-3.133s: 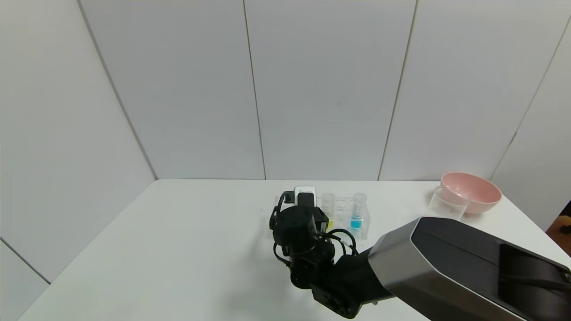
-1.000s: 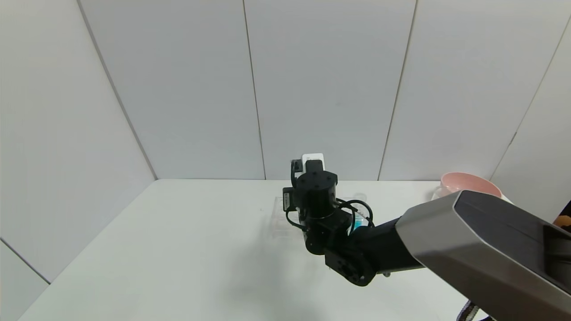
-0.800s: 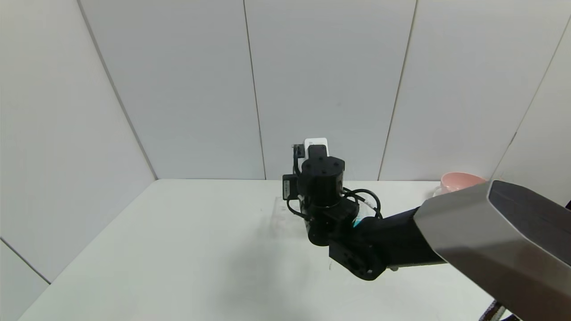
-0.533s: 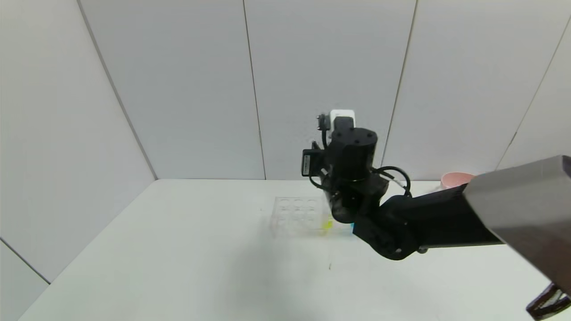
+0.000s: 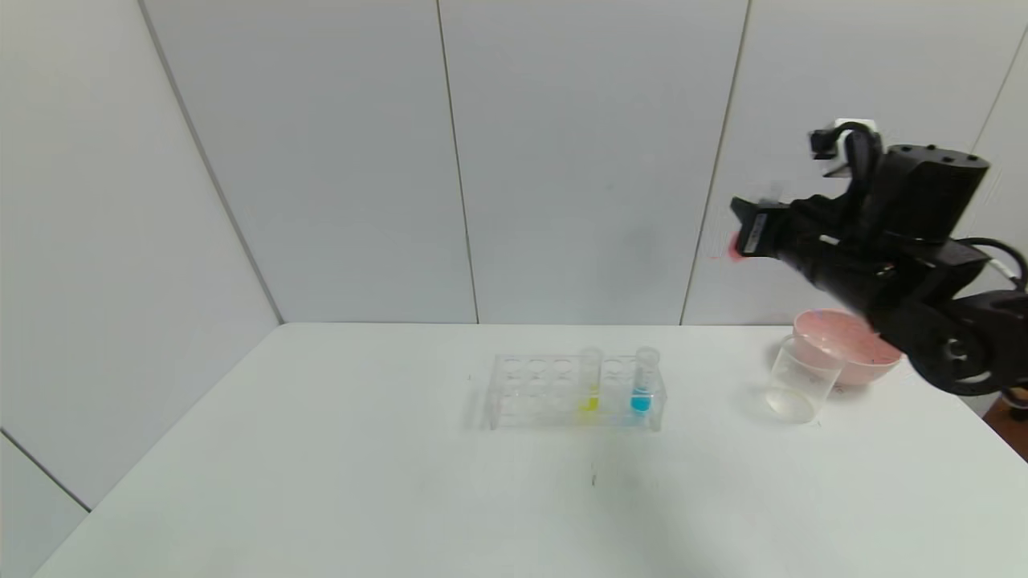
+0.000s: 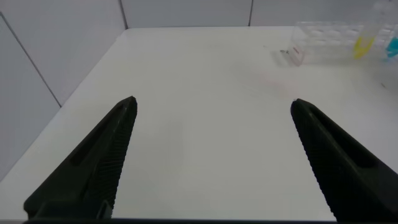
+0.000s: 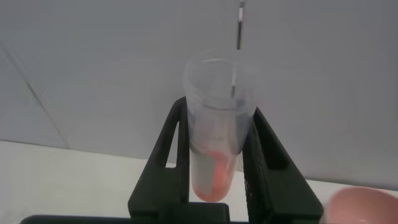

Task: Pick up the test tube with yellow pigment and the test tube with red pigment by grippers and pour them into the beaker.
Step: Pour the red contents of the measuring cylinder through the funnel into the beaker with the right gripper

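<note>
The right gripper [image 5: 743, 237] hangs high above the right end of the white table [image 5: 321, 449], up against the grey panelled wall [image 5: 562, 160], its black fingers [image 7: 171, 149] clenched on the test tube with red pigment [image 7: 217, 124], a clear round-bottomed tube with red-orange liquid pooled at its closed end. Below and slightly to the right of it stands the beaker [image 5: 799, 381], a clear straight-sided cup, touching or just in front of the smooth pink bowl [image 5: 843, 345] near the table's right edge. Between the beaker and the clear plastic rack [image 5: 574, 393] at mid-table lies a bare stretch of tabletop. The test tube with yellow pigment [image 5: 590, 381] stands upright in the rack, with a like tube of blue liquid [image 5: 642, 381] in a hole further right. The whole left half of the table is open up to its left edge and back corner. The left gripper [image 6: 211, 155] is held back in front of that open side, above table height, its two ribbed black fingers [image 6: 93, 162] spread wide and holding nothing, the rack well apart from it.
</note>
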`<state>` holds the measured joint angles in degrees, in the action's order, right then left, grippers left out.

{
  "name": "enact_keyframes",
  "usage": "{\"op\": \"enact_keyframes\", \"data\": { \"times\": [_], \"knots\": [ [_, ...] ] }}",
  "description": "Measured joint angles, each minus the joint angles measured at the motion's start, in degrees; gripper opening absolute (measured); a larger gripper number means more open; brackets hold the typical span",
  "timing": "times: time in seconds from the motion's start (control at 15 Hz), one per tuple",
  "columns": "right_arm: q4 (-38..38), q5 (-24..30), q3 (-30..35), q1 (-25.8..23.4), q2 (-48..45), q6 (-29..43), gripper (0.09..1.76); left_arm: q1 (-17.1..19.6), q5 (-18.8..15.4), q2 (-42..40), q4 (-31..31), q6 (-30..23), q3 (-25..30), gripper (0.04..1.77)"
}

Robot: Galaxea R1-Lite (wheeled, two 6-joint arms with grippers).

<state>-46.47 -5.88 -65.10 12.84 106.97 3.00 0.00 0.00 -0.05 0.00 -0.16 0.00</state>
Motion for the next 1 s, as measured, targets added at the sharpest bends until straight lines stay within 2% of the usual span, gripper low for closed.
{"op": "enact_keyframes", "data": {
  "times": [0.13, 0.4, 0.53, 0.67, 0.8, 1.0],
  "knots": [
    [0.0, 9.4, 2.8, -8.9, -2.3, 0.0, 0.55, 0.0, 0.0, 0.0, 0.0, 0.0, 0.0, 1.76],
    [0.1, 34.9, 5.1, -26.2, -4.1, -0.7, 0.55, 0.0, 0.0, 0.0, 0.0, 0.0, 0.0, 1.76],
    [0.1, 46.1, 5.4, -32.9, -3.8, -4.6, 0.55, 0.0, 0.0, 0.0, 0.0, 0.0, 0.0, 1.76],
    [-0.1, 51.4, 5.5, -37.3, -2.5, -12.6, 0.55, 0.0, 0.0, 0.0, 0.0, 0.0, 0.0, 1.76],
    [-0.2, 52.8, 5.3, -39.0, -0.5, -21.7, 0.55, 0.0, 0.0, 0.0, 0.0, 0.0, 0.0, 1.76],
    [-0.2, 53.0, 5.4, -39.2, 2.6, -35.5, 0.55, 0.0, 0.0, 0.0, 0.0, 0.0, 0.0, 1.76]
  ]
}}
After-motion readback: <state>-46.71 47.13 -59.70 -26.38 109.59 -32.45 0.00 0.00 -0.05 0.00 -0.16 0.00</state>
